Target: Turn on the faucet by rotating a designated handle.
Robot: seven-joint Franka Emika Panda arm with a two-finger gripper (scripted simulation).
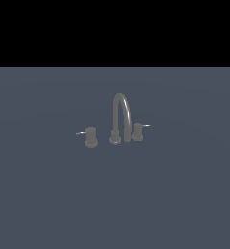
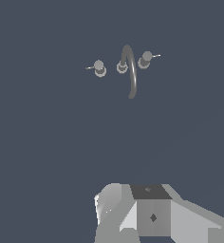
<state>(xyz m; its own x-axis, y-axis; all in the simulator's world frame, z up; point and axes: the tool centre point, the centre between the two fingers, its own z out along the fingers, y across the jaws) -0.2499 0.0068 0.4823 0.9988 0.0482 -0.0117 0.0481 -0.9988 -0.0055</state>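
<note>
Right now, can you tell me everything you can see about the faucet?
The faucet is small, dull grey and looks like metal. It stands upright on a flat blue-grey floor. A tall arched spout bends over and down. The handle, a stubby knob with a thin pale lever, sits close by the spout's tip. A twin knob stands apart on the exterior view's left. Nothing touches it.
</note>
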